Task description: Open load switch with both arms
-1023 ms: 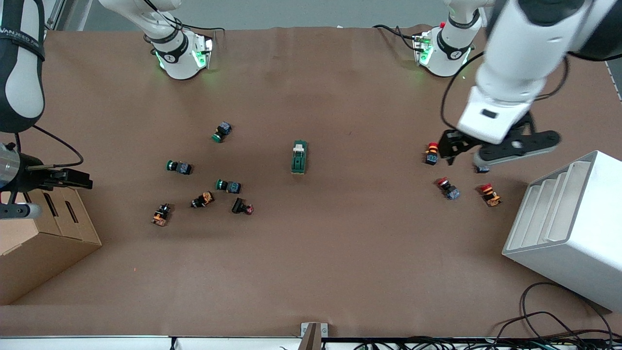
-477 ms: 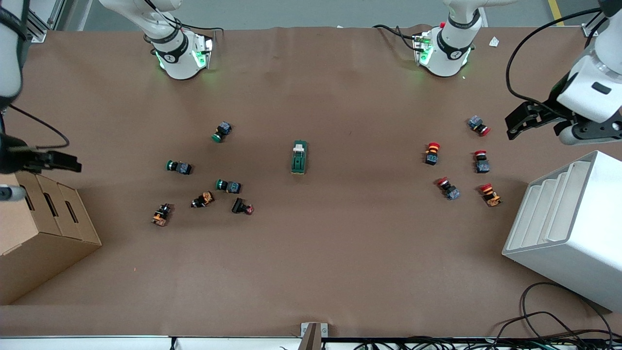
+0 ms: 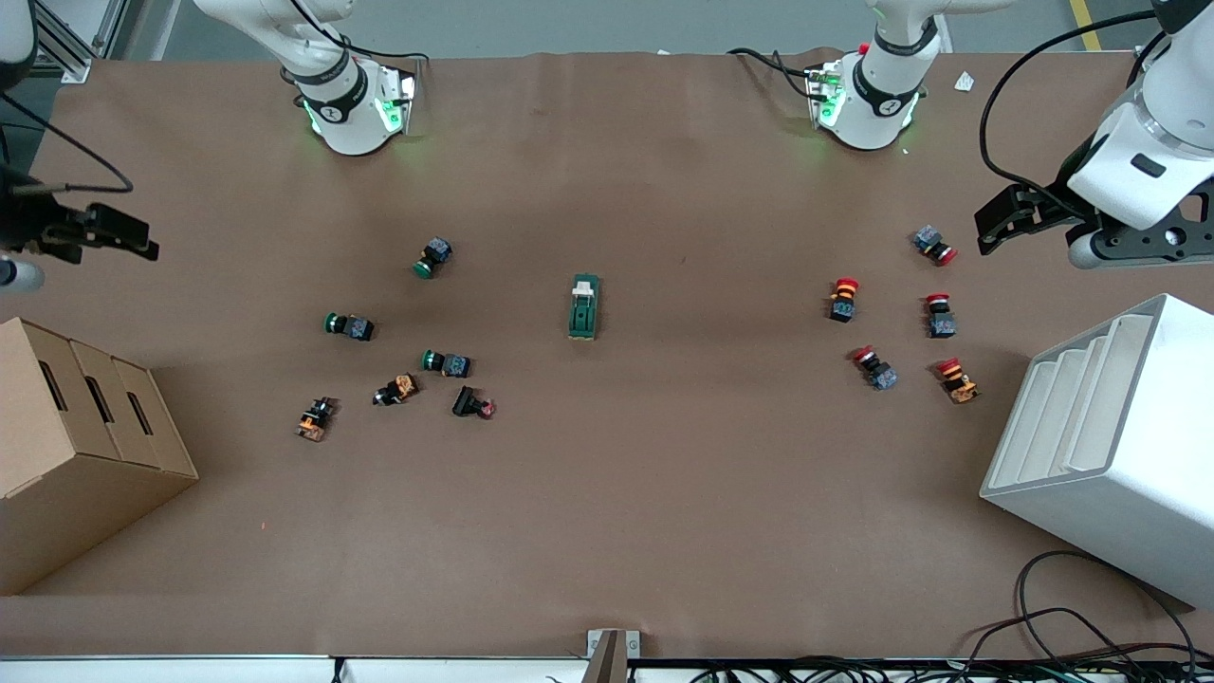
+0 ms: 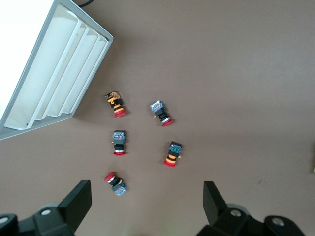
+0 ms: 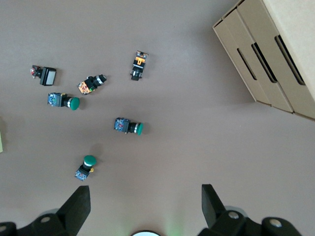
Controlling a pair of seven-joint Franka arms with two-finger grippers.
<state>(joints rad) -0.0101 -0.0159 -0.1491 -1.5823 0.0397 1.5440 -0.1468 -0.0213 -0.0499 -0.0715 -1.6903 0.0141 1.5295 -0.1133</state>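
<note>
The load switch (image 3: 584, 306), a dark-green block with a cream toggle, lies alone in the middle of the table. My left gripper (image 3: 1001, 223) hangs open in the air at the left arm's end of the table, beside a group of red push-buttons (image 3: 844, 298). The left wrist view shows its fingers (image 4: 78, 201) wide apart with nothing between them, above those red push-buttons (image 4: 171, 154). My right gripper (image 3: 133, 237) hangs open over the right arm's end of the table. Its fingers (image 5: 78, 206) are spread and empty above the green push-buttons (image 5: 129, 127).
A cardboard box (image 3: 85, 427) stands at the right arm's end, and a white slotted rack (image 3: 1110, 446) at the left arm's end. Green and orange push-buttons (image 3: 446, 362) lie scattered between the box and the switch. Cables (image 3: 1072, 636) trail at the near corner.
The left gripper has drawn back from over the red push-buttons toward the table's end. The right gripper has moved off the cardboard box toward the bases' side. The switch has not moved.
</note>
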